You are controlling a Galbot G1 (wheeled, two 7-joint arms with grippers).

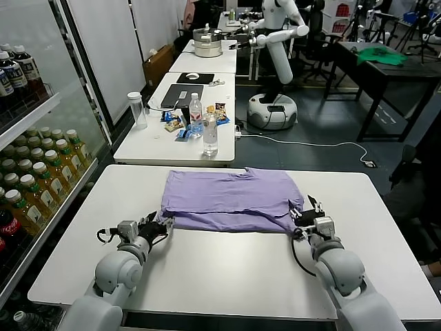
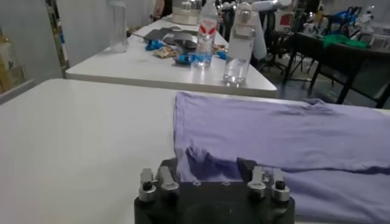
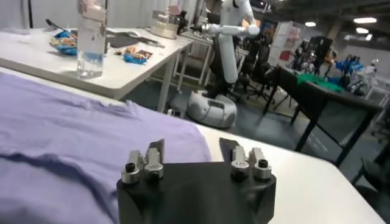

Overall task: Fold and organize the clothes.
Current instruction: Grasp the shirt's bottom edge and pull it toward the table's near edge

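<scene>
The clothes are one lavender T-shirt (image 1: pixel 231 200), lying folded in a wide band across the far half of the white table (image 1: pixel 227 276). My left gripper (image 1: pixel 164 226) rests low at the shirt's near left corner. In the left wrist view that gripper (image 2: pixel 207 164) is open, with a rumpled bit of the shirt (image 2: pixel 274 134) lying loose between the spread jaws. My right gripper (image 1: pixel 303 215) sits at the near right corner. The right wrist view shows this gripper (image 3: pixel 192 147) open too, over the edge of the shirt (image 3: pixel 61 134).
A second white table (image 1: pixel 148 148) stands behind, carrying water bottles (image 1: pixel 210 134), a clear tumbler (image 1: pixel 138 109), snacks and a laptop. A drinks fridge (image 1: pixel 41 179) lines the left side. Another robot (image 1: pixel 275 62) and a dark table with a green cloth (image 1: pixel 382 56) stand farther back.
</scene>
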